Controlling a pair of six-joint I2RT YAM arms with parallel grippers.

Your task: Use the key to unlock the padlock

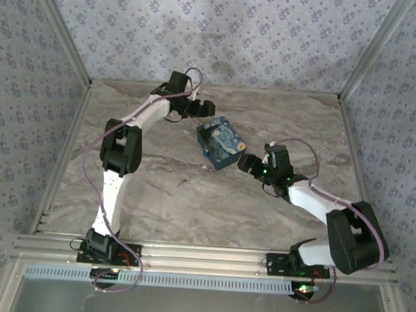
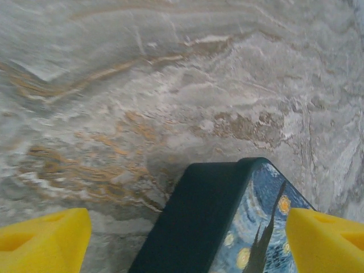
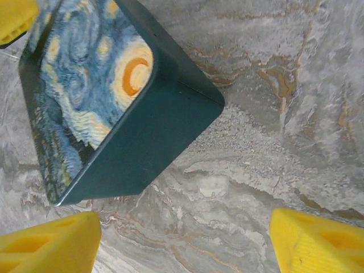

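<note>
The small blue padlock is at the box's near left side; the key can't be made out. A starry-night printed box (image 1: pixel 220 142) lies on the marble table between the two arms. My left gripper (image 1: pixel 206 107) hangs over the box's far corner. In the left wrist view it (image 2: pixel 187 242) is open, and the box's dark side and printed lid (image 2: pixel 216 227) reach in between its yellow fingers (image 2: pixel 42 239). My right gripper (image 1: pixel 245 162) stands just off the box's near right side. It (image 3: pixel 185 244) is open over bare table, with the box (image 3: pixel 136 119) ahead and to the left of its fingers (image 3: pixel 318 242).
The marble table (image 1: pixel 190 205) is bordered by an aluminium frame (image 1: pixel 208 257) at the near edge and by patterned walls at the back and sides. A yellow fingertip of the other gripper (image 3: pixel 14 20) pokes into the top left corner of the right wrist view.
</note>
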